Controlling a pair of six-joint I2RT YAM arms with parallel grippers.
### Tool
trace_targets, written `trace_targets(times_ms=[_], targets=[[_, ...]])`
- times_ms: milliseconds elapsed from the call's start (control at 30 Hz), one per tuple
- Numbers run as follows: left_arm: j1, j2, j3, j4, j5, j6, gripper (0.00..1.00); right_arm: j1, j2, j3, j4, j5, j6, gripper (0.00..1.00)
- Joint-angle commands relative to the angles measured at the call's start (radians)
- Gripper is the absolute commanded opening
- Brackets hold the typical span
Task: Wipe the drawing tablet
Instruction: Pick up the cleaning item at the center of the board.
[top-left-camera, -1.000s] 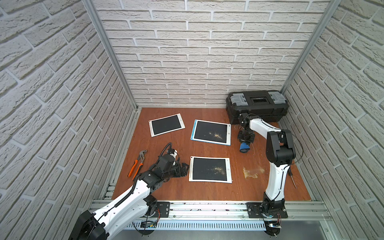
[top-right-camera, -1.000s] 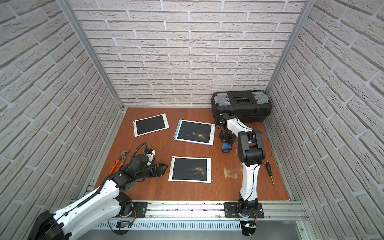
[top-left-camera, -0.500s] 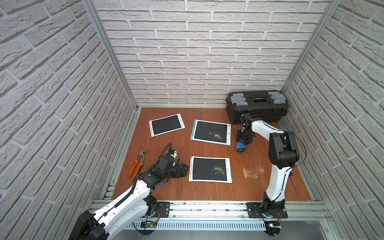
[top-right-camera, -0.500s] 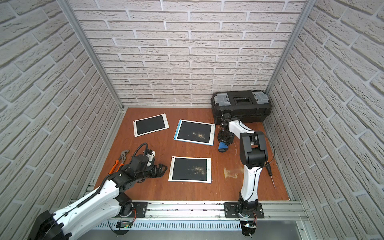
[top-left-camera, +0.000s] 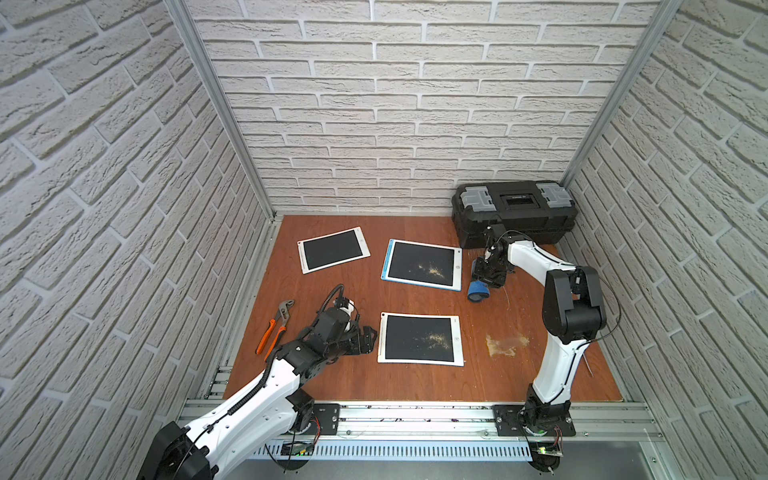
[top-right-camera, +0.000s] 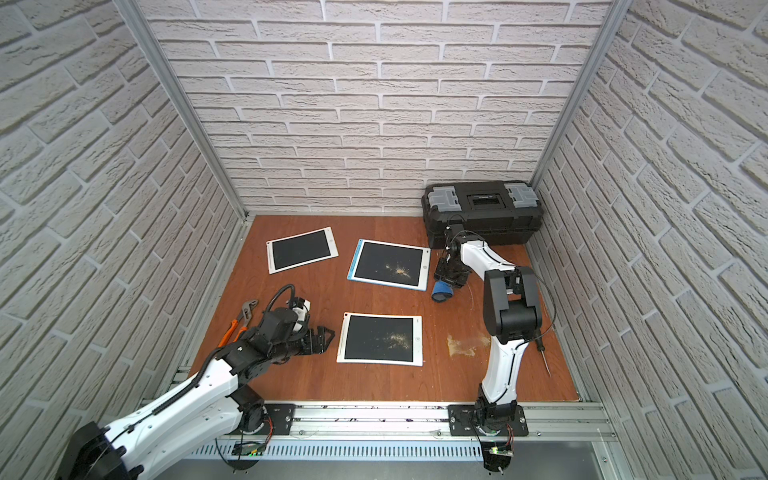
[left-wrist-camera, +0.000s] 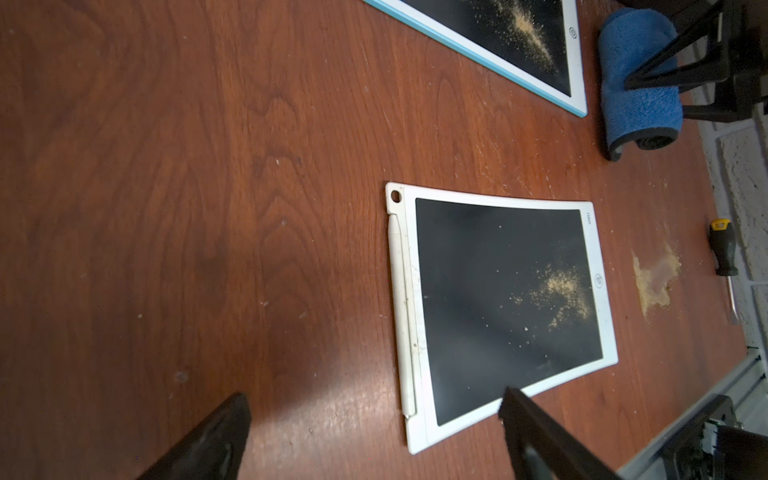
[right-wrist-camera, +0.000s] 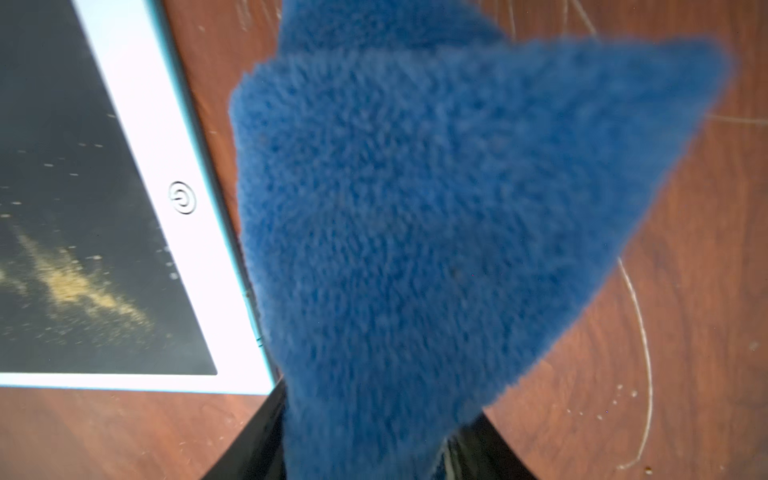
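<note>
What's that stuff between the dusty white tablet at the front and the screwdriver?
A smeared patch of tan powder on the table, between the white tablet and the screwdriver. The left wrist view shows it best.

In both top views, black plastic toolbox (top-left-camera: 515, 212) sat upper right; rolled blue cloth (top-left-camera: 477, 291) lay just right of blue-edged flat drawing tablet (top-left-camera: 422, 264), centre.

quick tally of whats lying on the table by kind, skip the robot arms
drawing tablets: 3
blue cloth: 1
pliers: 1
toolbox: 1
screwdriver: 1
total: 7
</note>
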Motion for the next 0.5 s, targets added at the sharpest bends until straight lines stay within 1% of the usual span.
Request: trace_targets(times_ms=[0, 133, 267, 467], targets=[[0.008, -0.002, 0.032, 0.005, 0.002, 0.002, 0.95, -0.008, -0.065, -0.026, 0.027, -0.025, -0.012, 0.56], [0.008, -0.002, 0.031, 0.007, 0.003, 0.001, 0.95, -0.016, -0.069, -0.026, 0.019, -0.02, -0.016, 0.56], [0.008, -0.002, 0.029, 0.009, 0.003, -0.001, 0.95, -0.018, -0.042, -0.021, 0.01, -0.016, -0.02, 0.56], [0.008, -0.006, 0.023, 0.008, 0.004, -0.003, 0.95, -0.03, -0.076, -0.078, 0.055, 0.012, -0.001, 0.57]])
